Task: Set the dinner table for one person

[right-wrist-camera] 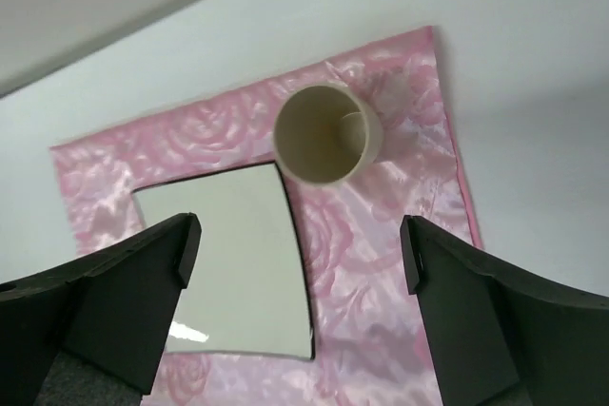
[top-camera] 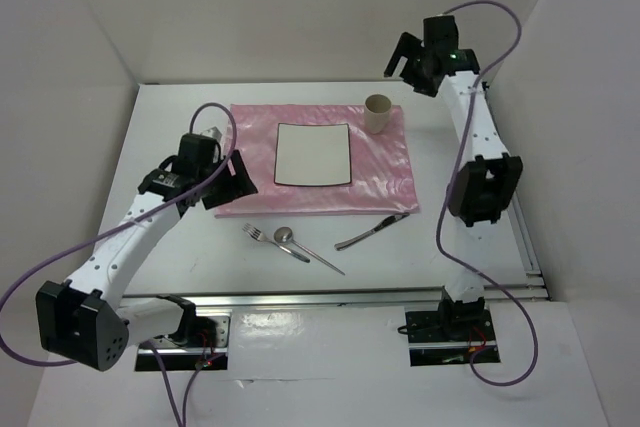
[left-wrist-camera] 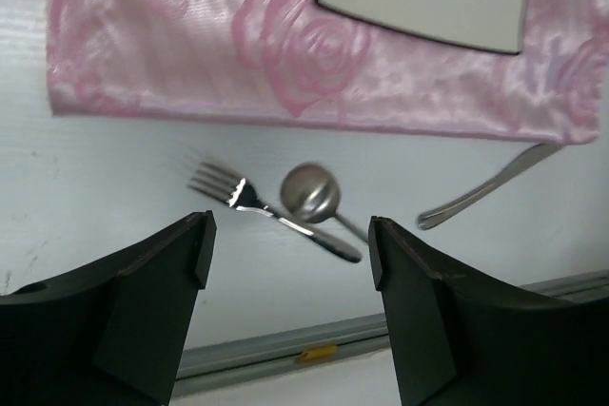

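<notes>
Fingers of the left gripper spread wide and empty over fork, spoon and knife lying loose toward the near edge of the worktop, which spans everything below, likely to collect them. Fingers of the right gripper, wider still, hang above the cup at the far right corner of the pink cloth.
</notes>
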`<state>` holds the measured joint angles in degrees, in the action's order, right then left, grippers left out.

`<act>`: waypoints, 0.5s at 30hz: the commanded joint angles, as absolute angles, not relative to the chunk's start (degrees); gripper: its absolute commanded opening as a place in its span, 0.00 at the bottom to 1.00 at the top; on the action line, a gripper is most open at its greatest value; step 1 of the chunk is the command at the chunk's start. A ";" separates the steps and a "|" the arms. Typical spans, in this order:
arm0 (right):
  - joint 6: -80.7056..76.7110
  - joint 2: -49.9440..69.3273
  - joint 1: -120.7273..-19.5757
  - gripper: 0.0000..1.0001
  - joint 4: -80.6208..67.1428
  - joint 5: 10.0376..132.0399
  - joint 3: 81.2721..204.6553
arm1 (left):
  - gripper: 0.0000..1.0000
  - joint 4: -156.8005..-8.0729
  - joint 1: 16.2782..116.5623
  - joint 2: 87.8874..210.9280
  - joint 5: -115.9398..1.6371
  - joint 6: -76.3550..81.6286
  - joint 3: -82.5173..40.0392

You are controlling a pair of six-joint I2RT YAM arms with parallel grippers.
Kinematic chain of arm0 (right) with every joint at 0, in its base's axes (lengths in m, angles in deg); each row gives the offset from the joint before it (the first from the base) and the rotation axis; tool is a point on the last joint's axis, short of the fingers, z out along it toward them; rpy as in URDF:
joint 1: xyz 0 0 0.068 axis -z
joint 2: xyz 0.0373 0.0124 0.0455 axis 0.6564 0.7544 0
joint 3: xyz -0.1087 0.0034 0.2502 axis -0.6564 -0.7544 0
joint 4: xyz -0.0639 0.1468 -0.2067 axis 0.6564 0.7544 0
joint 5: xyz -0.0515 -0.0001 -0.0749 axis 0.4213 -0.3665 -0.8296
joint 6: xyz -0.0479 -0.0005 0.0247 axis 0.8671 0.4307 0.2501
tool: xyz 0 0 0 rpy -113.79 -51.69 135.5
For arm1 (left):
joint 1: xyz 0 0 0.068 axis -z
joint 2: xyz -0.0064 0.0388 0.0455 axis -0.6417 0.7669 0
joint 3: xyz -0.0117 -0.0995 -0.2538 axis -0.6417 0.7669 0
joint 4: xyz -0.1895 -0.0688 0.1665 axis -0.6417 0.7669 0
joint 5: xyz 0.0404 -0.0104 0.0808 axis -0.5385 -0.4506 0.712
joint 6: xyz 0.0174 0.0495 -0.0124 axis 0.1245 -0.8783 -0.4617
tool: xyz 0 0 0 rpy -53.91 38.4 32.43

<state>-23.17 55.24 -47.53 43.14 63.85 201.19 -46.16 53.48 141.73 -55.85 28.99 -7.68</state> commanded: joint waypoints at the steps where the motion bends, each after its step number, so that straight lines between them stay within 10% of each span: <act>1: -19.89 40.16 -47.70 1.00 37.58 63.66 193.85 | 0.82 -38.16 58.27 138.70 -42.68 35.69 -5.33; 15: -10.56 8.08 -75.36 0.86 26.77 69.37 135.81 | 0.80 -33.42 68.40 138.16 -36.08 54.17 1.02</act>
<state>-13.58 11.55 -69.12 28.74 67.89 140.41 -34.99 68.72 138.23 -39.55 51.55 2.27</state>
